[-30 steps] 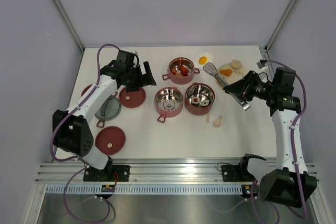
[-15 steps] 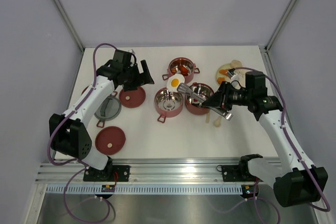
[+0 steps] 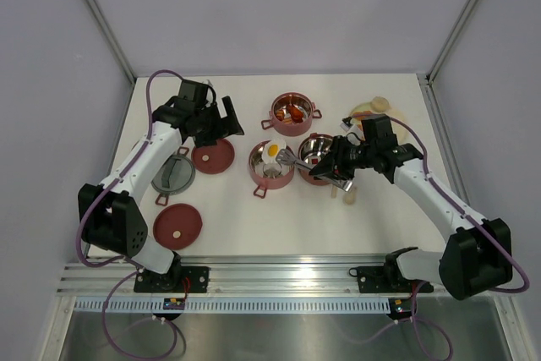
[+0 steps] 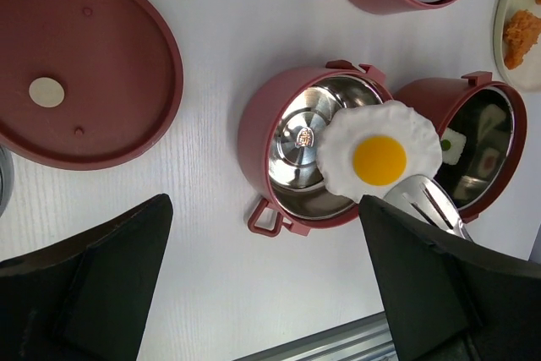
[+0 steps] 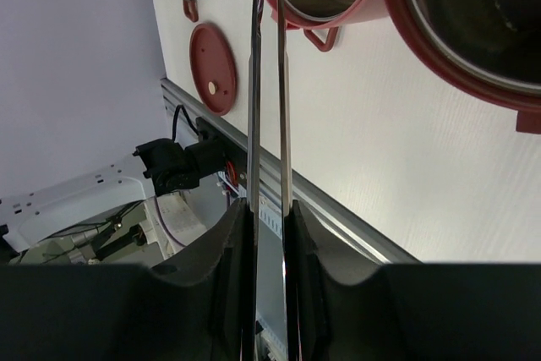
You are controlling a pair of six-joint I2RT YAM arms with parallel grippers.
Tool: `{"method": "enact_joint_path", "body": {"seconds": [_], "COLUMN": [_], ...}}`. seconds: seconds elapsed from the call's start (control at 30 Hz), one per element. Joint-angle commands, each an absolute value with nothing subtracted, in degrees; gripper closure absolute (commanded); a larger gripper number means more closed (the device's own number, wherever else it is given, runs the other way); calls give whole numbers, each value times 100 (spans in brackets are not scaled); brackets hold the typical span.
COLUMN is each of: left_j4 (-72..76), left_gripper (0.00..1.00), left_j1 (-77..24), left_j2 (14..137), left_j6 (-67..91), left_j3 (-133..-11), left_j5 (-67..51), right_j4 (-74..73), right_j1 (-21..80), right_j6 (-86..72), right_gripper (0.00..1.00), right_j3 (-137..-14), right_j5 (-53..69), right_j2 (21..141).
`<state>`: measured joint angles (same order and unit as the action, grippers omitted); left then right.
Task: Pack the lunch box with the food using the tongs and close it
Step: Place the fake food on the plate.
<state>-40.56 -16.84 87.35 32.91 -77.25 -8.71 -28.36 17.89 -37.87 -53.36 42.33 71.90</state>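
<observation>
right gripper [image 3: 338, 166] squeezes the slim silver metal tongs [image 5: 269, 90], pinching a white-and-yellow fried egg [image 4: 379, 156] over the empty dark-red steel bowl [image 4: 258, 137] at center.

The right tool [image 3: 331, 168] reaches leftward, jaws pinched narrow, while the left tool [image 3: 226, 121] hangs wide apart.

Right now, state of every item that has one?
left claw: open, empty
right claw: shut on tongs
egg: pinched in tongs, over middle bowl
middle bowl: uncovered, no food inside yet
back bowl: uncovered, holds food
red lids: off, on table
</observation>
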Motion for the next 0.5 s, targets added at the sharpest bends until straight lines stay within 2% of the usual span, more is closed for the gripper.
{"method": "enact_joint_path", "body": {"seconds": [0.0,0.47], "left_j4": [-3955,-3902], "left_gripper": [3,3], "left_j1": [-1617,-1600], "left_j2": [8455,8499], "left_j6": [3270,3270], "left_j3": [-7805,-7796], "left_j5": [-765,-879], "right_j4": [-2715,-2742], "right_j1": [1916,2241], "right_j6": [-3771,-3779], "right_gripper": [100,100], "right_j3": [-5748,-5818], "right_j5": [3930,3955], "right_j2": [7329,7743]}}
